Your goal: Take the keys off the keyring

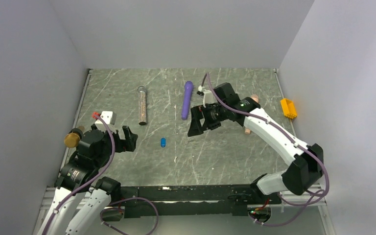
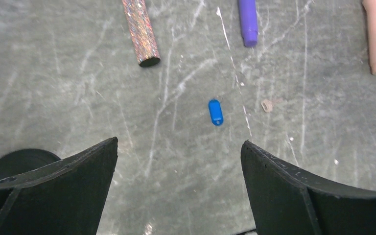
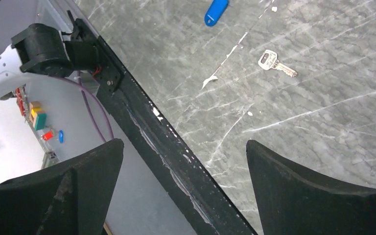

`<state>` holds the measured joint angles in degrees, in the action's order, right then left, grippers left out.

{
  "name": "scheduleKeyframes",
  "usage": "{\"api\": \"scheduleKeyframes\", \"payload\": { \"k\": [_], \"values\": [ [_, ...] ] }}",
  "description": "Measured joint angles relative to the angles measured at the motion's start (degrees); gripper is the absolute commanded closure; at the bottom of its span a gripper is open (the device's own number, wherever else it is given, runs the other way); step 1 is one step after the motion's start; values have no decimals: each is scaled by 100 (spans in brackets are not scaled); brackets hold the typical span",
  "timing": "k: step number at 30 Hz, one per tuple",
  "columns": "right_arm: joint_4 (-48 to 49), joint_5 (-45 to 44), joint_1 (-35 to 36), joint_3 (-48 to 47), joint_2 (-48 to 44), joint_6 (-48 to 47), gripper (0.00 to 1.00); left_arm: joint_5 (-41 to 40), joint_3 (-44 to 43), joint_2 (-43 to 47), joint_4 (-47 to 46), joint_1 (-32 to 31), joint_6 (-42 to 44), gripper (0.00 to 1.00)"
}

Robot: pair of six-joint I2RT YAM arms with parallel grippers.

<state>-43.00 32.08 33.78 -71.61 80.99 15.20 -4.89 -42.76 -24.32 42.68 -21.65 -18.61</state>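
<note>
Key [image 3: 276,63] apart from blue keyring [image 3: 216,11], purple wand [image 1: 187,100], glitter tube [image 1: 142,105] beyond, left end effector [image 2: 178,143] wide, right end effector [image 3: 183,142] wide

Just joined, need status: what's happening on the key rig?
Neither arm holds anything: the left fingers and right fingers are open. The blue tag lies alone on the table, and one key lies loose nearby, apart from it. No ring is discernible on the tag.
</note>
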Motion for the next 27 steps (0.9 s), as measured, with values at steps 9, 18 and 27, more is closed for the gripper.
{"api": "scheduleKeyframes", "payload": {
  "k": [9, 18, 27],
  "values": [
    [264, -63, 0, 658, -1156, 210, 0, -1163, 702, -107, -1261, 7, 710, 1],
    [334, -164, 0, 1064, -1884, 507, 0, -1228, 1613, -1585, -3121, 855, 1266, 1],
    [229, -505, 0, 1174, -2503, 514, 0, -831, 1967, -3008, -5298, 1808, 1661, 1]
  ]
}}
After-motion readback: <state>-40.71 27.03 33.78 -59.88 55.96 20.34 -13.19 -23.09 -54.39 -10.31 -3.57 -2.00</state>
